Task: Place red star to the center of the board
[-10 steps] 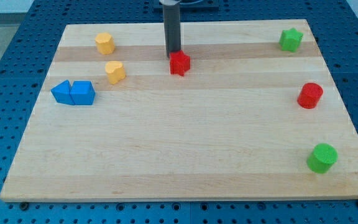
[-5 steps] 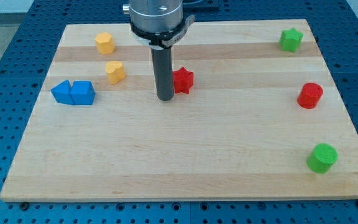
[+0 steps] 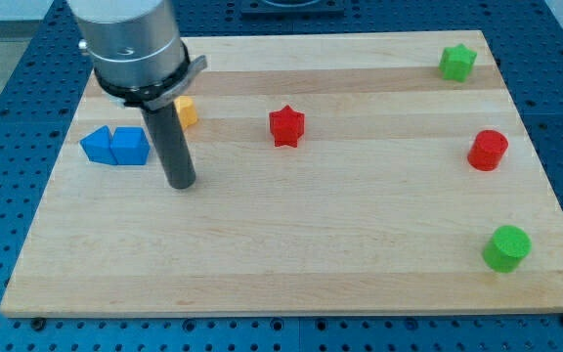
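The red star (image 3: pixel 286 126) lies on the wooden board (image 3: pixel 291 235), a little above the board's middle. My tip (image 3: pixel 181 183) rests on the board well to the left of the star and slightly lower, apart from it. The tip is just right of the two blue blocks (image 3: pixel 115 146). The arm's grey body hides the upper left of the board.
A yellow block (image 3: pixel 187 110) peeks out behind the rod. A green star (image 3: pixel 456 63) sits at the top right, a red cylinder (image 3: pixel 488 150) at the right edge, a green cylinder (image 3: pixel 506 247) at the lower right.
The red star slid a little down the board, then stopped. My tip moved from above the star to its left, then far left and down toward the blue blocks.
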{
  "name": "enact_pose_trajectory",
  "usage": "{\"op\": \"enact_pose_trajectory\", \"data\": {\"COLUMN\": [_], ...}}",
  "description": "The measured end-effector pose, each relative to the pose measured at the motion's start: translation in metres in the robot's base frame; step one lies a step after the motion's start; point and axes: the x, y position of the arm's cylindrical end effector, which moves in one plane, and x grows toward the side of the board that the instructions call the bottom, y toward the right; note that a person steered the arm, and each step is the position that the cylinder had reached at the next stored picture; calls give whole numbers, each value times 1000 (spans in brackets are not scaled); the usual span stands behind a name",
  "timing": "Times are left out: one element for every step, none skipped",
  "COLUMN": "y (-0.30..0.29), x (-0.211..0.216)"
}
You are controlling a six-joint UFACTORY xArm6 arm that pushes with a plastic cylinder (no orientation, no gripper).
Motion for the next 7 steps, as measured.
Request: {"op": "enact_pose_trajectory", "data": {"y": [-12, -13, -13, -8, -8, 36, 36], "x": [-37, -41, -43, -67, -67, -67, -67]}}
